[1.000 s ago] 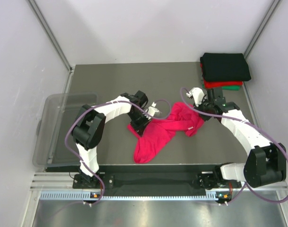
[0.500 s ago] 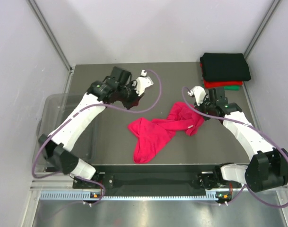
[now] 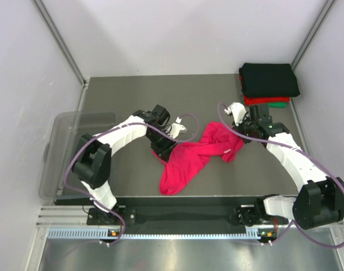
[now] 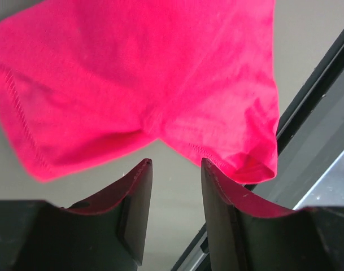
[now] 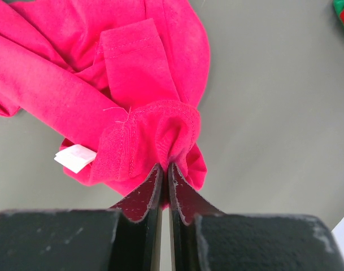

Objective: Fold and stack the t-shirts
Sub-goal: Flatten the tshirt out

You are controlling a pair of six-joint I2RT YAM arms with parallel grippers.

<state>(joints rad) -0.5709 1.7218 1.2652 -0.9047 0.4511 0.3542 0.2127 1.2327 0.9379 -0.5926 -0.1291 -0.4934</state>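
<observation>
pink shirt (image 3: pixel 194 155) lies crumpled on the worktop (image 3: pixel 132 96). right gripper (image 5: pixel 165 169) pinches a fold near its label (image 5: pixel 75 158); left gripper (image 4: pixel 174 164) hangs open over the hem. best to grab one hem corner, then spread the shirt flat.

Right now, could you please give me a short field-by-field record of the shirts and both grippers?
pink t-shirt: unfolded, crumpled mid-table
folded stack: black on top, red and green beneath, far right corner
left gripper: open over the shirt's edge, holding nothing
right gripper: shut on a fold of the pink t-shirt near its white label
</observation>
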